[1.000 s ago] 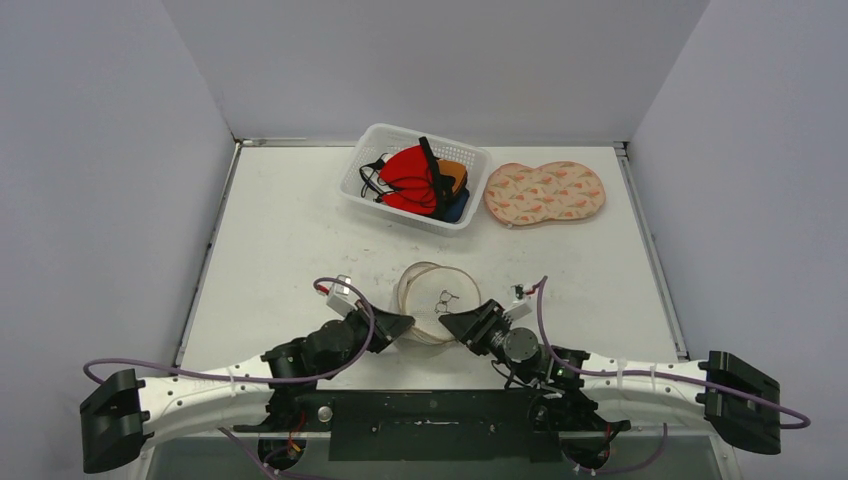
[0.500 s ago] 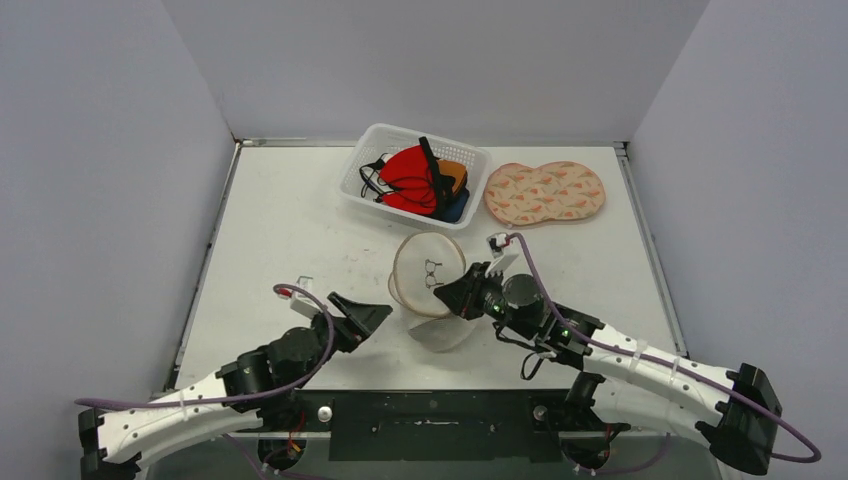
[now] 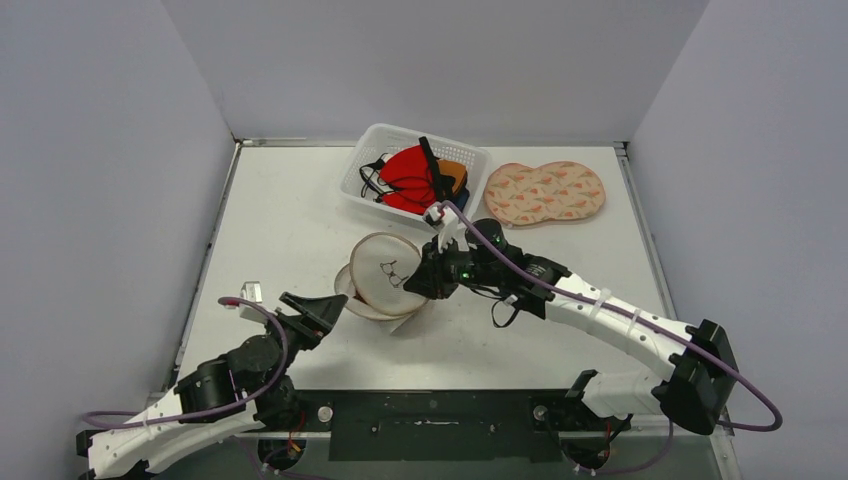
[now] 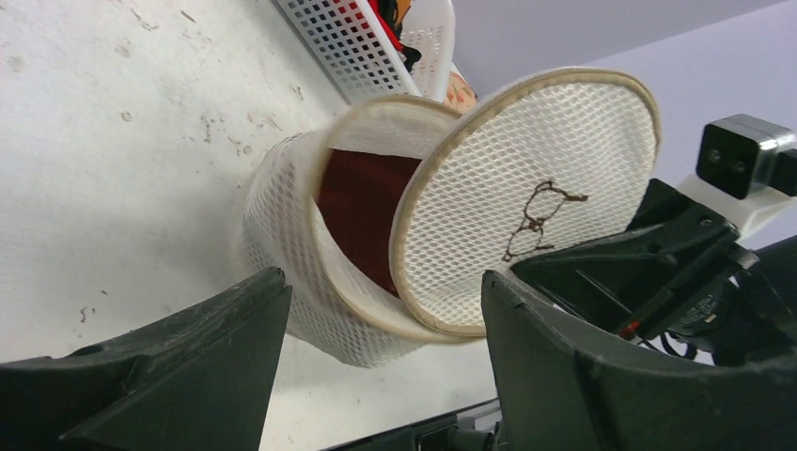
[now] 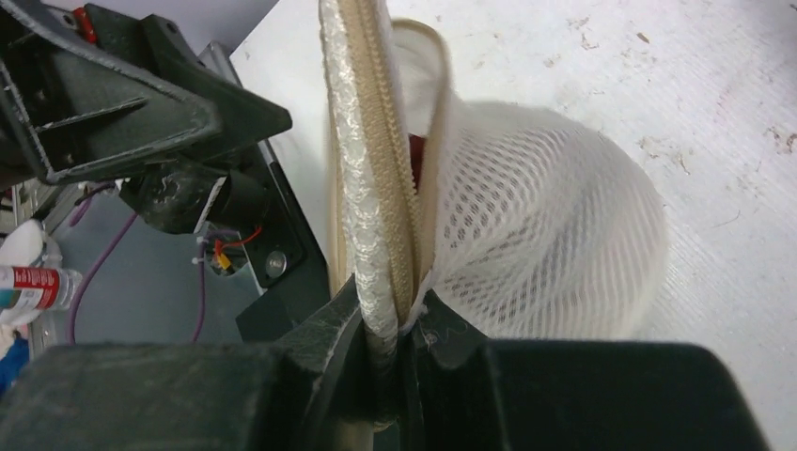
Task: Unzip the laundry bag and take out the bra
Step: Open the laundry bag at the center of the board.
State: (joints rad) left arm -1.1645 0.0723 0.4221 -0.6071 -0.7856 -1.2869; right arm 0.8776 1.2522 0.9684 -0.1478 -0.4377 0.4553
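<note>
The white mesh laundry bag hangs tilted at mid table with its round lid swung open. A dark red bra shows inside the opening. My right gripper is shut on the lid's zipper edge, with the mesh body hanging to one side of the fingers. My left gripper stands open to the near left of the bag and touches nothing. In the left wrist view its two fingers frame the bag from below.
A white basket holding red, orange and black garments stands at the back centre, just beyond my right wrist. A flat patterned pouch lies to its right. The table's front edge and the arm bases lie below the bag.
My left gripper opened, let go of the bag and drew back to the near left. My right gripper shut on the lid's edge and carried the bag up and left.
</note>
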